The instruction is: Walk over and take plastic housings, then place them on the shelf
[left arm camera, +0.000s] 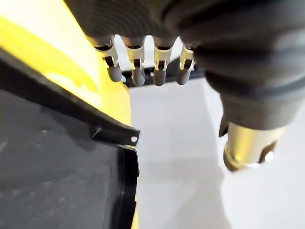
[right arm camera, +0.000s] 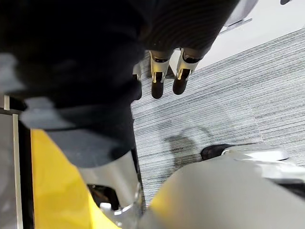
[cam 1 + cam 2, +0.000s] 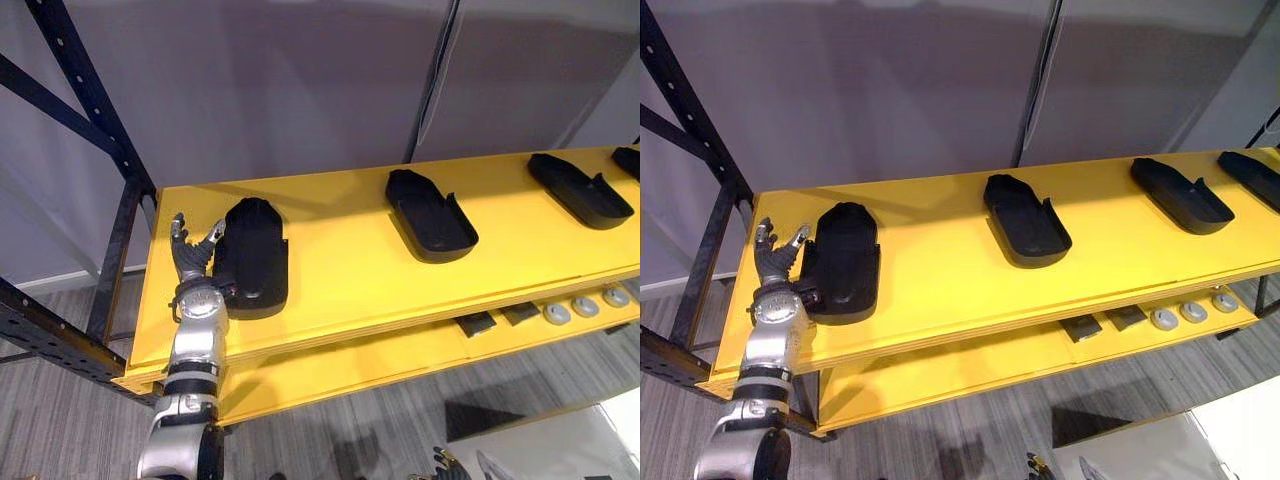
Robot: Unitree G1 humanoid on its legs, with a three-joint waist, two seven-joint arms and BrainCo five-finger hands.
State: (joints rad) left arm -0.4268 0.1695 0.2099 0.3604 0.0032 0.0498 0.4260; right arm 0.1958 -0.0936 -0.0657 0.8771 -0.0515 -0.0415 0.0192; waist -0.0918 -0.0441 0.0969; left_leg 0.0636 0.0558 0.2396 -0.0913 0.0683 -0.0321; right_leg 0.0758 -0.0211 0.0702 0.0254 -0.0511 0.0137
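1. Head views: the left hand (image 3: 192,265) is at the left end of the yellow shelf (image 3: 350,280), just beside the leftmost black housing (image 3: 255,255). The other housings (image 3: 430,215) lie further right.
2. Left wrist view: its fingers (image 1: 137,71) are straight and hold nothing, with the housing's edge close by.
3. Right wrist view: the right hand (image 2: 157,78) hangs loose and empty over the grey floor (image 2: 214,109).

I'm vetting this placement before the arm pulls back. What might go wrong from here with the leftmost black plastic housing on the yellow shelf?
1. The left hand, fingers open, lies close against the leftmost black plastic housing; withdrawing could drag it toward the yellow shelf's near front edge.
2. The black rack upright stands just beside that hand; a sideways swing might strike it.
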